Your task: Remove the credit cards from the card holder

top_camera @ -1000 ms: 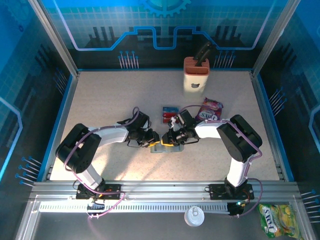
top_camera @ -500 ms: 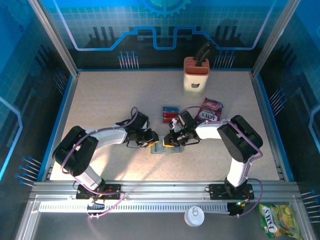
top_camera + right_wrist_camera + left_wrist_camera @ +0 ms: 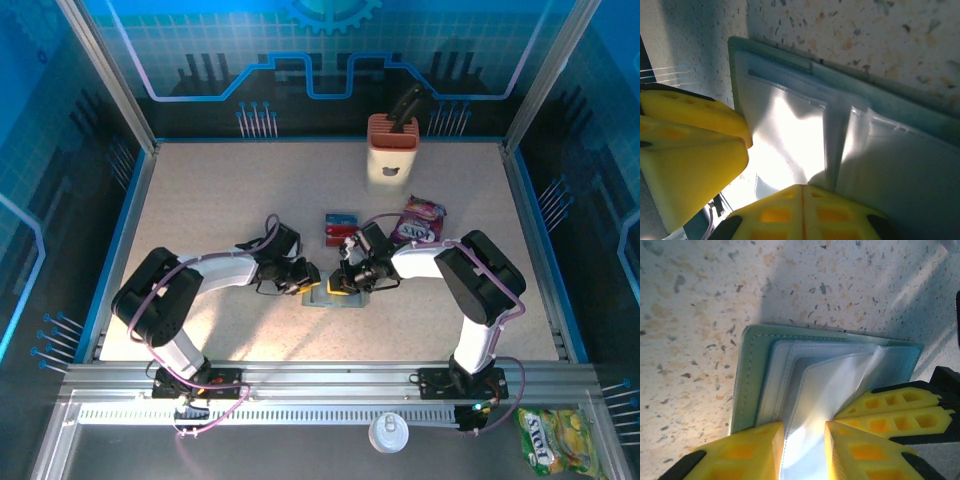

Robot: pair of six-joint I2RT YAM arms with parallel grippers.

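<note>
The card holder [image 3: 325, 297] lies open on the table between both arms. Its grey-green cover [image 3: 752, 375] frames clear plastic sleeves [image 3: 790, 130], and no card shows inside them. My left gripper [image 3: 307, 282] stands on the holder with its jaws a little apart and a clear sleeve running across the gap [image 3: 805, 427]. My right gripper [image 3: 340, 283] is shut, its tips [image 3: 802, 189] against the sleeves' fold. Whether a sheet is pinched between them I cannot make out. The credit cards [image 3: 340, 228], red and blue, lie flat on the table behind the grippers.
A crinkled purple-red snack packet [image 3: 421, 219] lies right of the cards. A tall orange-and-cream block [image 3: 391, 150] stands at the back. The two grippers' yellow fingers nearly touch over the holder. Open tabletop stretches left and right.
My right gripper's jaws have closed together at the sleeves. Both arms have stayed almost where they were, and the left jaws kept their small gap.
</note>
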